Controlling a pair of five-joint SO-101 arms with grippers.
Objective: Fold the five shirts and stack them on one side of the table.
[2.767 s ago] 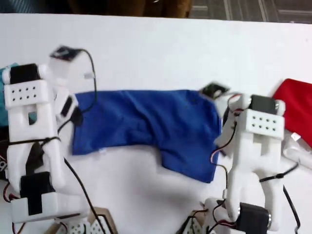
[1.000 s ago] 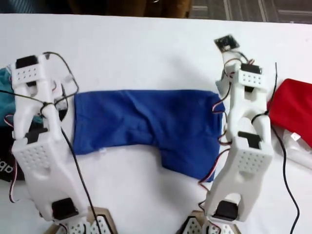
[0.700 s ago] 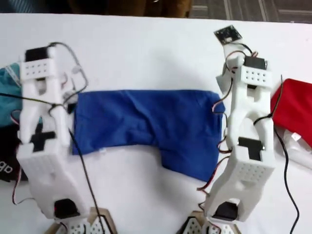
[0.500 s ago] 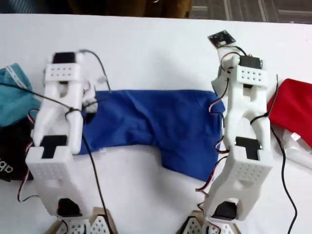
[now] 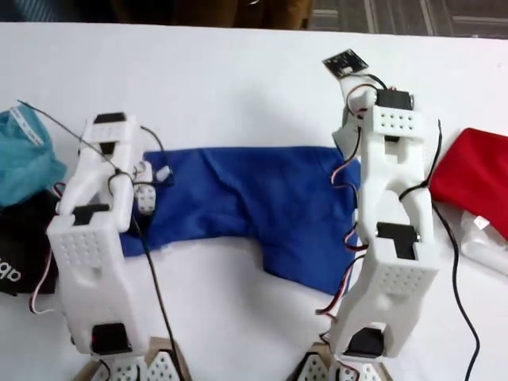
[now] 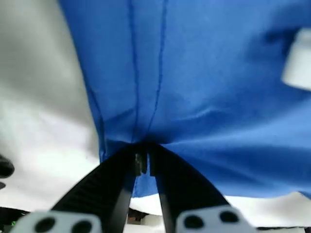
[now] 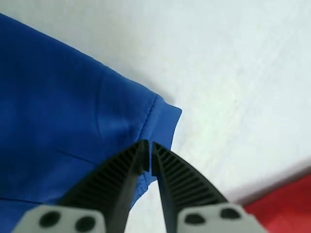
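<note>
A blue shirt (image 5: 254, 198) lies spread across the middle of the white table (image 5: 238, 87). My left gripper (image 5: 147, 189) sits low over the shirt's left end. In the left wrist view this gripper (image 6: 144, 162) is shut on a pinch of the blue shirt (image 6: 204, 97) next to a seam. My right gripper (image 5: 347, 149) stands at the shirt's far right corner. Its fingers (image 7: 149, 156) are pressed together on the hemmed edge of the blue shirt (image 7: 58, 111). A red shirt (image 5: 476, 178) lies at the right edge. At the left edge lie a teal shirt (image 5: 24, 151) and a black shirt (image 5: 20, 250).
A white object (image 5: 486, 242) lies beside the red shirt near the right edge. Both arm bases stand at the near edge, with loose cables hanging beside each arm. The far half of the table is bare white surface.
My left arm has swung right from the teal shirt onto the blue shirt's left end. My right arm has shifted slightly left over the right corner. The blue shirt lies much as before.
</note>
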